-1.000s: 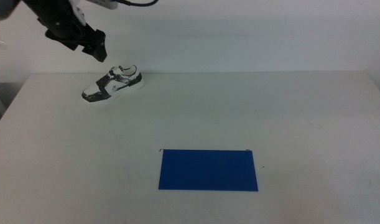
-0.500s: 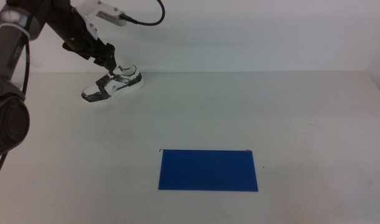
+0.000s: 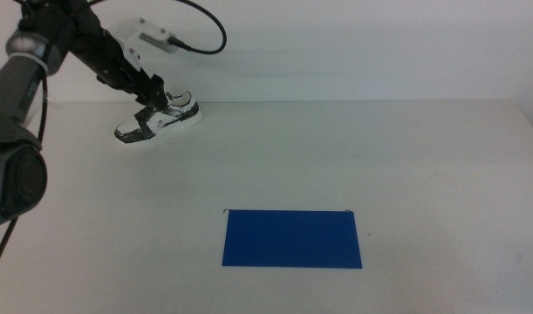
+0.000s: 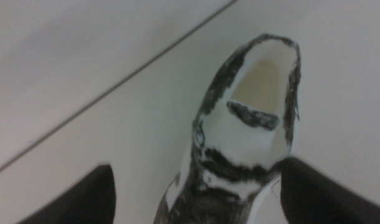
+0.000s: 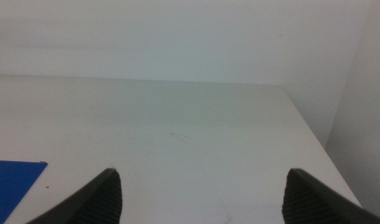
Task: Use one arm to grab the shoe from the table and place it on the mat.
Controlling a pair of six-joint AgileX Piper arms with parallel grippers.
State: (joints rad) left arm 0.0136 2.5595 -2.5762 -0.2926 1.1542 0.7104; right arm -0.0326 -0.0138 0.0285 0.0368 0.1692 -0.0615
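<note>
- Black-and-white sneaker (image 3: 158, 118) sits at the far left of the counter (image 3: 275, 166), close to the back edge, upright on its sole, in the same spot as a second ago.
- What has changed is the left arm (image 3: 83, 44): a second ago its end effector hung above and to the left of the shoe, clear of it; half a second ago it had dropped towards the shoe's middle; now the left end effector (image 3: 151, 94) is down over the shoe's midfoot.
- From the left wrist view the jaws are spread wide, one either side of the sneaker (image 4: 245, 124) with the ankle opening beyond them — the right-hand jaw looks to be just touching the shoe's side, the other stands apart from it. Nothing is gripped yet.
- My reading: the approach is finished and the closing of the jaws is the step in hand; the carry has not begun.
- Royal blue mat (image 3: 292, 237) lies flat toward the near middle of the counter, well apart from the shoe, with nothing on it.
- Right end effector (image 5: 199, 190) waits with its jaws apart over bare counter — a corner of the mat (image 5: 12, 180) shows in its wrist view, and it does not appear in the middle view.
</note>
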